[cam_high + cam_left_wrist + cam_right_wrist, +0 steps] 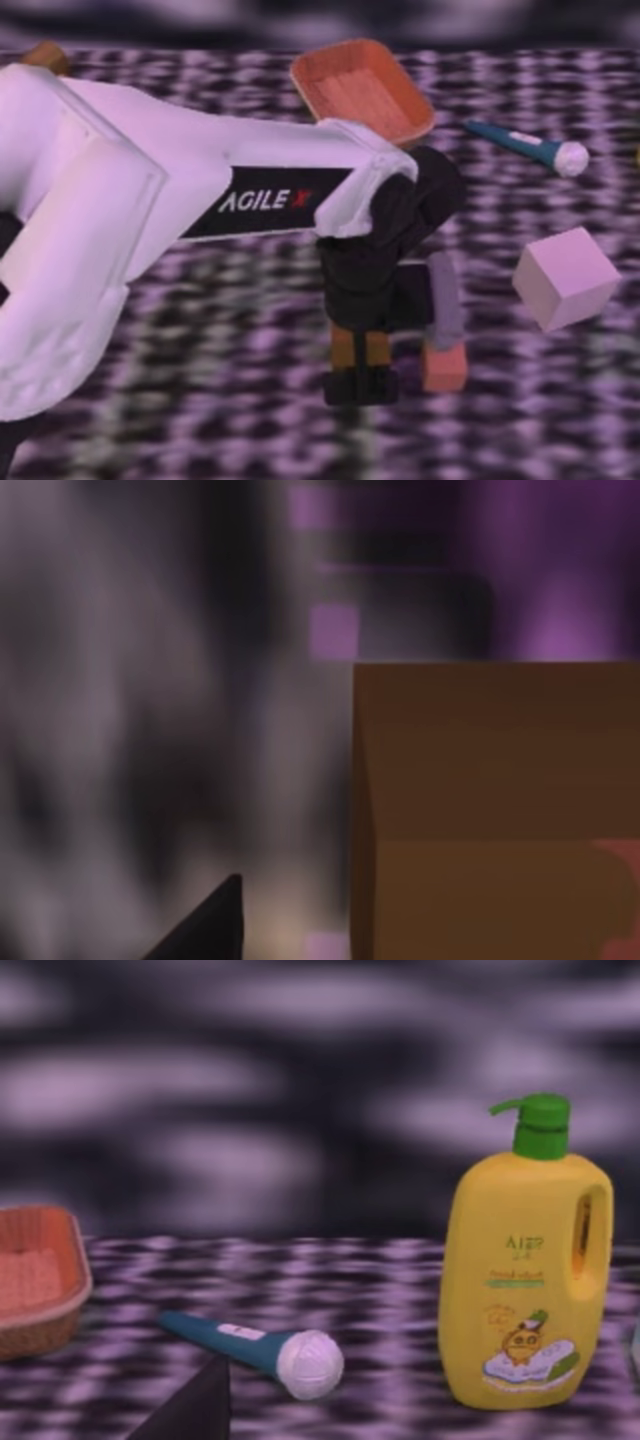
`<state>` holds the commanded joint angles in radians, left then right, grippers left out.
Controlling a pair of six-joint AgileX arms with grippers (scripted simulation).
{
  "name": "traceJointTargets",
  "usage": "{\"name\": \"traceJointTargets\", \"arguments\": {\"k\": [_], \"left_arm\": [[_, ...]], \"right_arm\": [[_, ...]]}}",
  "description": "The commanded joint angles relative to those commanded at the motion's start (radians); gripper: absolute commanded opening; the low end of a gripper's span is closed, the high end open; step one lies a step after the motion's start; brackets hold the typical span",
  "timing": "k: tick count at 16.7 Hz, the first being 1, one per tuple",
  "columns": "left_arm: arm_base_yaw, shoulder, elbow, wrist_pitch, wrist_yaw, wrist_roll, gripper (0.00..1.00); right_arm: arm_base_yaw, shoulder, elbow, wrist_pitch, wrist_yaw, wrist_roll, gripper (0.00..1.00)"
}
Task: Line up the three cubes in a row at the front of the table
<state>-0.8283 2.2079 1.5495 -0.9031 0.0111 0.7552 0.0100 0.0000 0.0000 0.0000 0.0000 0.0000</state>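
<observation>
From above you see your left gripper [360,385] open at the brown cube [360,348] near the table's [200,420] front edge, the orange cube [444,367] just right, the pink cube [566,277] well apart; the left wrist view shows the brown cube [495,810] close.

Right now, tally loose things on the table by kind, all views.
Cubes: 3, brown wooden-looking cube, small salmon-orange cube, large pale pink-lilac cube
Trays: 1, orange-red rectangular tray
Microphones: 1, teal-handled white-headed microphone
Bottles: 1, yellow green-capped pump bottle
Unclear things: 2, brown-orange thing at the back left corner, thing cut off at the right edge of the right wrist view
Total: at least 8
</observation>
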Motion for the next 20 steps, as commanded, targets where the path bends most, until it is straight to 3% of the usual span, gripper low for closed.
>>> {"name": "traceJointTargets", "arguments": {"k": [4, 11, 17, 20], "left_arm": [[0.001, -0.006, 0.016, -0.018, 0.0, 0.003, 1.0], [0.022, -0.083, 0.152, -0.236, -0.001, -0.001, 1.0], [0.022, -0.091, 0.143, -0.23, -0.002, -0.003, 1.0], [0.07, -0.184, 0.059, -0.166, -0.008, -0.035, 1.0]], "right_arm": [[0.0, 0.0, 0.0, 0.0, 0.0, 0.0, 1.0], [0.0, 0.0, 0.0, 0.0, 0.0, 0.0, 1.0], [0.002, 0.01, 0.01, -0.007, -0.001, -0.001, 1.0], [0.019, 0.098, 0.097, -0.067, -0.004, -0.006, 1.0]]}}
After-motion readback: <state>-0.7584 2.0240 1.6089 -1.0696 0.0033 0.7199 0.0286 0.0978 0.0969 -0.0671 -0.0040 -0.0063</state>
